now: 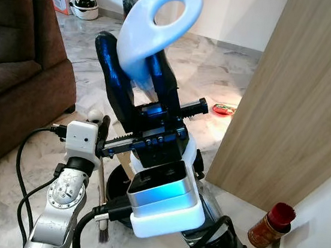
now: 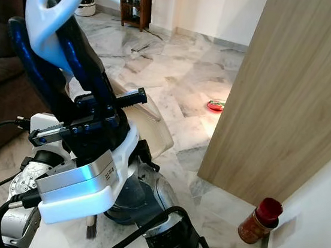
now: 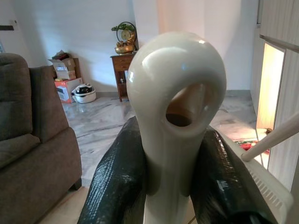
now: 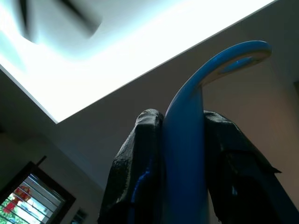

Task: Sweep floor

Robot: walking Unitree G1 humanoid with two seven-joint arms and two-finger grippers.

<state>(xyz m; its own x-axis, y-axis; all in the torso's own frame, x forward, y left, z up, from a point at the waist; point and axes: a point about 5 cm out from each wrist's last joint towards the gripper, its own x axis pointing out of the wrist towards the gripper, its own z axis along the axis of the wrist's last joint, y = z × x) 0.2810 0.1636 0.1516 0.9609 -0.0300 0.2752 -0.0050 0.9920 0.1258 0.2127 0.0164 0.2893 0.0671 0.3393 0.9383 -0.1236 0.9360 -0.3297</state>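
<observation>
My right gripper (image 1: 134,59) is raised close to the head camera, shut on a light blue handle (image 1: 167,9) that ends in a loop. In the right wrist view the blue handle (image 4: 224,60) runs up between both black fingers (image 4: 140,154). My left gripper (image 3: 173,140) is shut on a cream handle (image 3: 175,70) with a loop at its top. The left arm's wrist (image 1: 82,141) sits low at the left, with the cream handle's rounded top (image 1: 96,115) just above it. A thin stick leads down to dark bristles (image 1: 102,232) on the floor. A cream dustpan (image 2: 149,131) shows behind the right gripper.
A brown sofa (image 1: 15,69) stands at the left. A tall wooden panel (image 1: 301,98) rises at the right, with a red-lidded can (image 1: 271,225) at its foot. A small red object (image 1: 224,109) lies on the marble floor. Boxes and an appliance (image 1: 83,6) sit far back.
</observation>
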